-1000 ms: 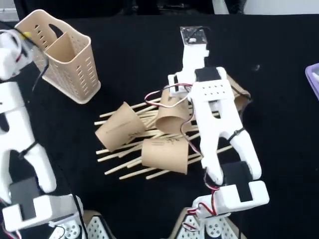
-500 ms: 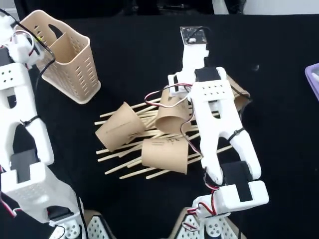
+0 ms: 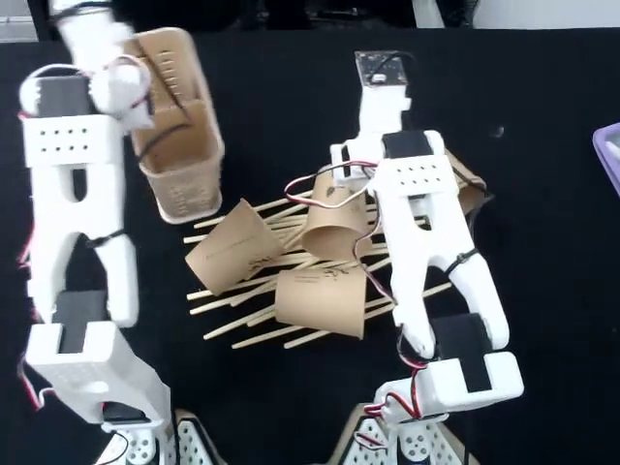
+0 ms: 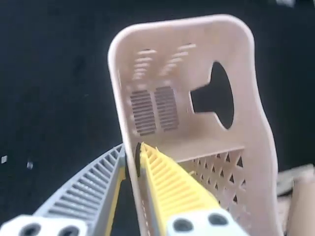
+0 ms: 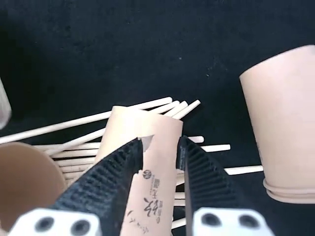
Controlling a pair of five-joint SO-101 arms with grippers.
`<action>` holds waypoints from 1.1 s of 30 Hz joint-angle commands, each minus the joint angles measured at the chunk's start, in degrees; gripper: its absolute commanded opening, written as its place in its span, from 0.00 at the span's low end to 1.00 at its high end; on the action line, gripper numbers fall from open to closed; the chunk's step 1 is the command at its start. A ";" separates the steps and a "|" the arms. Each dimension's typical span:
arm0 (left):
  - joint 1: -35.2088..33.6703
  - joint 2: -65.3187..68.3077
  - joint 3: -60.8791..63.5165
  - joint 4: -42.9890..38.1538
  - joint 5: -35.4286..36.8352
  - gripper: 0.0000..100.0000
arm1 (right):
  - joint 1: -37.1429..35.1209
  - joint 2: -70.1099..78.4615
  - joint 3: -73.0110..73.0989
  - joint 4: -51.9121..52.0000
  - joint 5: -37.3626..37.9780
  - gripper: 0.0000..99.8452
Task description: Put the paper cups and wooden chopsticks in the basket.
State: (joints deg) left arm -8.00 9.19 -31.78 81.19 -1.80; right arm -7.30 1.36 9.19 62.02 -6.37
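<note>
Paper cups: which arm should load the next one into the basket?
Right. The right gripper is part open over a cup lying on the chopsticks; the left gripper is clamped on the basket wall.

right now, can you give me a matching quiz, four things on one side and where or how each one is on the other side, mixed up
Things:
1 left gripper
2 right gripper
3 chopsticks
4 purple thing

Place or state:
A lying flat on the table
B pinching the basket wall
C at the right edge of the high view
D part open over a paper cup

Pairs: 1-B, 2-D, 3-A, 4-C
</note>
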 commanded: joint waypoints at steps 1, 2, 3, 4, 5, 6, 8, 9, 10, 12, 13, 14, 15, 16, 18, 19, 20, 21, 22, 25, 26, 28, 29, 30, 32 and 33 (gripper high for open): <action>6.02 -0.26 -1.45 3.78 -10.02 0.04 | 3.25 -6.90 -1.19 -0.62 -1.23 0.13; 6.81 0.00 -1.36 3.87 -10.99 0.04 | 4.04 -8.75 -1.71 0.18 -1.14 0.13; 7.60 0.09 -1.01 3.78 -11.69 0.04 | 4.84 -10.86 -2.33 1.41 -1.14 0.13; 8.40 0.09 -0.92 3.78 -12.04 0.04 | 5.36 -13.32 -3.38 2.55 -1.14 0.13; 9.45 0.18 -0.92 3.78 -12.22 0.04 | 5.80 -15.87 -4.26 3.52 -1.05 0.13; 10.68 0.18 -0.92 3.78 -12.22 0.04 | 6.07 -18.33 -4.97 3.87 -0.79 0.13; 13.49 0.00 -1.10 3.78 -12.31 0.04 | 6.77 -22.20 -5.41 2.73 1.85 0.13; 14.81 -0.18 -1.36 3.78 -12.31 0.04 | 6.77 -23.52 -5.14 1.58 2.99 0.13; 16.13 -0.44 -1.45 3.87 -12.31 0.04 | 6.68 -24.31 -4.62 0.18 3.69 0.13; 18.51 -0.53 -1.45 3.96 -12.40 0.04 | 5.80 -24.57 -3.30 -2.90 4.22 0.13; 19.30 -0.53 -1.45 4.13 -12.40 0.04 | 5.36 -24.48 -2.68 -4.31 4.22 0.13; 19.82 -0.53 -1.27 4.13 -12.40 0.04 | 5.10 -24.22 -1.98 -5.45 4.22 0.13; 20.18 -0.53 -1.01 4.13 -12.40 0.04 | 4.84 -23.87 -1.10 -6.51 4.22 0.14; 20.35 -0.53 -0.92 4.22 -12.40 0.04 | 4.31 -23.43 -0.13 -7.56 4.22 0.14; 20.44 -0.53 -0.92 4.22 -12.40 0.04 | 1.85 -22.29 1.98 -10.90 4.31 0.19; 20.44 -0.53 -1.19 4.22 -12.40 0.04 | 1.32 -21.58 3.12 -12.66 4.31 0.22; 20.44 -0.53 -1.45 4.13 -12.40 0.04 | 1.14 -20.88 3.91 -14.24 4.31 0.25; 20.44 -0.53 -1.45 4.13 -12.40 0.04 | 0.88 -20.35 4.44 -15.74 4.31 0.26; 20.44 -0.53 -1.45 4.13 -12.40 0.04 | 0.35 -20.00 4.70 -16.79 4.31 0.26; 20.44 -0.09 -0.92 4.13 -12.31 0.04 | -1.85 -19.30 4.62 -17.85 4.31 0.26; 20.44 0.00 -0.92 4.13 -12.31 0.04 | -3.08 -19.56 4.53 -17.85 4.31 0.26; 20.44 0.09 -0.92 3.96 -12.31 0.04 | -5.19 -20.35 4.88 -17.93 4.31 0.26; 20.53 0.09 -0.92 3.87 -12.13 0.04 | -5.80 -20.53 4.88 -18.11 4.31 0.26; 20.53 -0.09 -1.01 3.87 -12.04 0.04 | -6.07 -20.53 4.88 -18.46 4.31 0.26; 20.53 -0.35 -1.27 4.04 -12.04 0.04 | -6.15 -19.82 6.11 -21.45 4.31 0.26; 20.62 -0.44 -1.27 4.04 -11.96 0.04 | -6.15 -18.95 7.08 -24.00 4.31 0.26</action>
State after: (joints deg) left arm 12.22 9.10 -33.27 84.00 -13.93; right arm -12.31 -17.63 15.43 43.30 -2.77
